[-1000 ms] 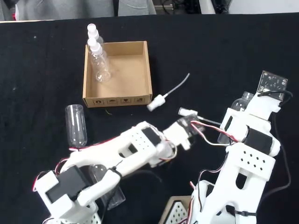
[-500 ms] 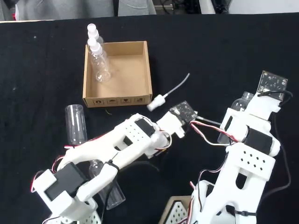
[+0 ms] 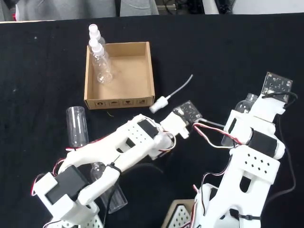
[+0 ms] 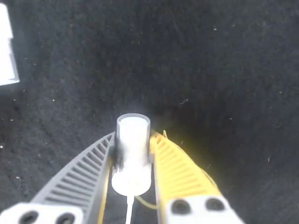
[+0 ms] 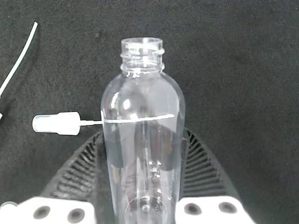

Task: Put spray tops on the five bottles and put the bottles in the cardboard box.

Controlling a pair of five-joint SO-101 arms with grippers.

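At wrist views: left end effector (image 4: 134, 138) clamps spray top (image 4: 133, 161) | right end effector (image 5: 142, 135) grips uncapped bottle (image 5: 142, 88)

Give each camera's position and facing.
High view: fixed above the table, looking down on the cardboard box and both arms.
Left wrist view: on the left wrist, looking along the left gripper, shut on a spray top.
Right wrist view: on the right wrist, looking along the right gripper, shut on an open bottle.
Shared: high and right wrist views both show that bottle.
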